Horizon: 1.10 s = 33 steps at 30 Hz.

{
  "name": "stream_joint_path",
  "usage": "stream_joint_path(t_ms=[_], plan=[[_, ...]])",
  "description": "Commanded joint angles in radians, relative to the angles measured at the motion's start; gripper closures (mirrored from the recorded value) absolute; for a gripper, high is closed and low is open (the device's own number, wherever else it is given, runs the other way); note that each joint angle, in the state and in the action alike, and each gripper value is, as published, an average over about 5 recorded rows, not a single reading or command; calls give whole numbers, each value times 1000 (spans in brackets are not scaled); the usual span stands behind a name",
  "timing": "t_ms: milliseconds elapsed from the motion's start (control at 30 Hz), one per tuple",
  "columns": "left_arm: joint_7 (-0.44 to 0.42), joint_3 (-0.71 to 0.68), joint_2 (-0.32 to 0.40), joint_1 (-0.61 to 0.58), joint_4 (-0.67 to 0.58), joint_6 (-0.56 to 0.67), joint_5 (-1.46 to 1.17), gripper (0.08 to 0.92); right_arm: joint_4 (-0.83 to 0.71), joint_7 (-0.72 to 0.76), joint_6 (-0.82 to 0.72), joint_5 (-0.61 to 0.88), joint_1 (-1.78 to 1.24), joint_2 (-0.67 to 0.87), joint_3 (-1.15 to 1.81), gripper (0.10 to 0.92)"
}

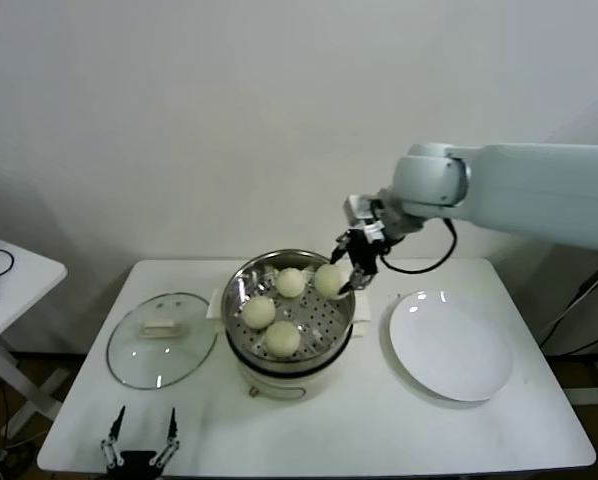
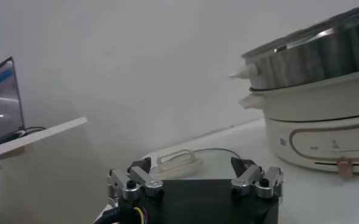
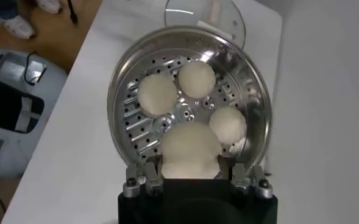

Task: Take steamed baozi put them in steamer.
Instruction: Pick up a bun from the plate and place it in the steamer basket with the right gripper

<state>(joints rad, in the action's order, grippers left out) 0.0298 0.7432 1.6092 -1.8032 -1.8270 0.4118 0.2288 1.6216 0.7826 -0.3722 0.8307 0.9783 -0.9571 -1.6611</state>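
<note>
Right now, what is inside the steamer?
The steamer holds three baozi on its perforated floor. A fourth baozi sits between the right gripper's fingers, over the basket. Whether it touches the floor is hidden by the bun itself.

Bystander items on a white table (image 1: 379, 440) against a plain pale wall.
A round glass lid (image 1: 161, 340) with a pale handle lies flat on the table's left side. A bare white plate (image 1: 451, 345) sits on the right side. Further left stands a second white table (image 1: 9, 275) carrying dark cables.
</note>
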Motion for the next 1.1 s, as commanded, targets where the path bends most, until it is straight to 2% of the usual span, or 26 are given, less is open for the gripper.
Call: stream_joint_path(t_ms=[33, 333, 933, 1000, 1100], plan=[[-1, 1, 49, 0, 2, -1, -1, 177, -61, -100, -94, -57, -213, -102, 78, 398], [-1, 3, 49, 7, 14, 0, 0, 177, -141, -105, -89, -165, -309, -104, 108, 397], [-3, 10, 49, 29, 32, -6, -9, 177, -194, -103, -79, -171, -355, -131, 123, 396], [-4, 11, 49, 31, 32, -8, -12, 177, -196, -95, -73, -158, -349, -136, 123, 382], [-4, 11, 49, 33, 32, -9, -14, 177, -196, -80, -63, -128, -336, -139, 122, 317]])
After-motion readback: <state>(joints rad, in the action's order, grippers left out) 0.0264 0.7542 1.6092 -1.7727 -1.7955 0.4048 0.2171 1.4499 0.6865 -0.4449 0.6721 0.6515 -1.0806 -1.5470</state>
